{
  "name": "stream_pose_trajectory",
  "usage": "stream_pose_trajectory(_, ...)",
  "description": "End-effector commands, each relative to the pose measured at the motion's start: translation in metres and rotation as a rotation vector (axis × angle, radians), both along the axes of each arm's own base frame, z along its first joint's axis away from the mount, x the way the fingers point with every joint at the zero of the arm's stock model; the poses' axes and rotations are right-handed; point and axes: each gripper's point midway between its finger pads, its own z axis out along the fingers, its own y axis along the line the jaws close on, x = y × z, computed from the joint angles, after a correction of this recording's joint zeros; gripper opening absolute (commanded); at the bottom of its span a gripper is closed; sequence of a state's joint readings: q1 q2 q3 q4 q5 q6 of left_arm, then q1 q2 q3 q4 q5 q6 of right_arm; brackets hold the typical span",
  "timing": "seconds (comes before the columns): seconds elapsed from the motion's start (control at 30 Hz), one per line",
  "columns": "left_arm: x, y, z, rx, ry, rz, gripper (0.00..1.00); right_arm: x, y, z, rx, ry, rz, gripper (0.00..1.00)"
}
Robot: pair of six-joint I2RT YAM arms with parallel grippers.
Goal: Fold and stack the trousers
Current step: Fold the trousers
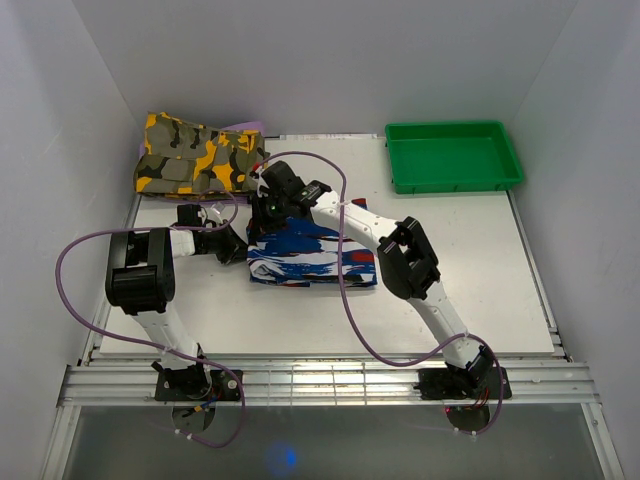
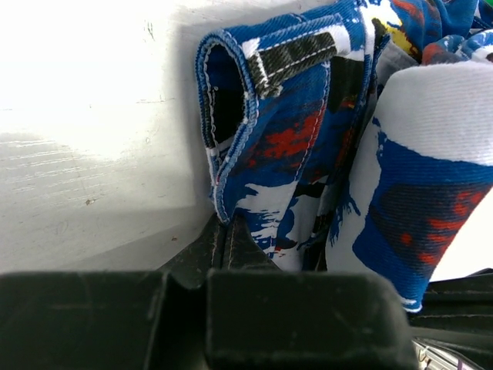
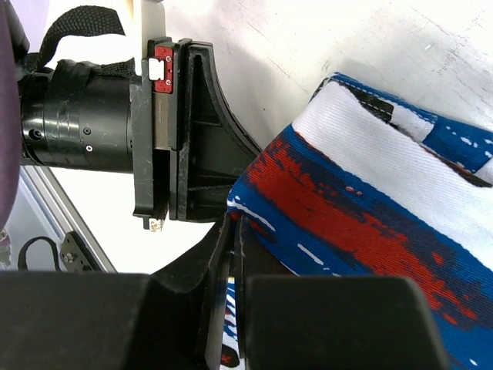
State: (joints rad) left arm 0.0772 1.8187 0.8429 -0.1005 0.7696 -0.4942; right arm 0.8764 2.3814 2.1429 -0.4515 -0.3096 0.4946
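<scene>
Big white table holds everything. The trousers (blue with red, white and black streaks) lie folded into a chunky rectangle near the table's middle, a bit left of centre. The camouflage garment is folded flat at the table's far left corner, and the green tray sits at its far right corner. The left gripper is clamped tight on a stitched hem of the trousers. The right gripper is pinched closed on the cloth edge too. Both are over the table's middle-left.

Plain pale walls enclose a white table with a metal rail along its near edge.
</scene>
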Motion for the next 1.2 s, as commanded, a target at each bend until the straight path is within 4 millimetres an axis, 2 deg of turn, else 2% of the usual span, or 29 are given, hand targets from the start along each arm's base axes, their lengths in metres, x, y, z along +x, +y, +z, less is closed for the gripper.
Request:
stream_pose_trajectory(0.0, -0.012, -0.005, -0.017, 0.027, 0.056, -0.020, 0.00, -0.006, 0.024, 0.040, 0.128, -0.046, 0.032, 0.08)
stream_pose_trajectory(0.17, -0.013, -0.006, -0.017, 0.027, 0.057, -0.023, 0.00, -0.012, 0.027, 0.038, 0.126, -0.035, 0.036, 0.08)
stream_pose_trajectory(0.37, -0.014, -0.007, -0.017, 0.024, 0.057, -0.026, 0.00, -0.006, 0.027, 0.018, 0.094, -0.039, 0.021, 0.08)
stream_pose_trajectory(0.47, -0.015, -0.007, -0.017, 0.024, 0.058, -0.026, 0.00, -0.004, 0.029, 0.016, 0.093, -0.046, 0.023, 0.08)
stream_pose_trajectory(0.5, -0.013, -0.007, -0.016, 0.029, 0.057, -0.026, 0.02, -0.003, 0.028, 0.012, 0.085, -0.047, 0.024, 0.08)
stream_pose_trajectory(0.53, -0.013, -0.006, -0.016, 0.038, 0.058, -0.024, 0.09, -0.004, 0.027, 0.006, 0.075, -0.041, 0.024, 0.08)
stream_pose_trajectory(0.57, -0.012, -0.004, -0.015, 0.047, 0.053, -0.024, 0.21, -0.002, 0.024, 0.002, 0.067, -0.037, 0.019, 0.08)
stream_pose_trajectory(0.67, -0.008, 0.001, -0.008, 0.087, 0.041, -0.027, 0.36, 0.005, 0.015, -0.010, 0.049, -0.027, 0.013, 0.08)
stream_pose_trajectory(0.8, -0.009, 0.013, 0.002, 0.098, 0.066, 0.000, 0.48, 0.012, 0.011, -0.018, 0.053, -0.017, 0.020, 0.08)
stream_pose_trajectory(0.93, -0.011, 0.026, 0.019, 0.108, 0.069, 0.015, 0.55, 0.010, 0.012, -0.006, 0.097, -0.009, 0.047, 0.10)
stream_pose_trajectory(0.97, -0.013, 0.030, 0.024, 0.114, 0.078, 0.021, 0.57, 0.007, 0.014, 0.005, 0.124, -0.005, 0.064, 0.26)
stream_pose_trajectory(1.03, -0.011, 0.043, 0.037, 0.130, 0.051, 0.045, 0.64, 0.006, 0.016, 0.024, 0.167, -0.016, 0.079, 0.42)
stream_pose_trajectory(1.07, -0.011, 0.049, 0.044, 0.149, 0.040, 0.031, 0.66, 0.003, 0.016, 0.043, 0.196, -0.030, 0.092, 0.58)
stream_pose_trajectory(1.13, -0.010, 0.061, 0.061, 0.150, -0.009, 0.029, 0.67, 0.008, 0.009, 0.066, 0.227, -0.055, 0.092, 0.71)
stream_pose_trajectory(1.17, -0.013, 0.065, 0.066, 0.170, -0.034, -0.006, 0.67, 0.008, 0.004, 0.091, 0.256, -0.093, 0.103, 0.79)
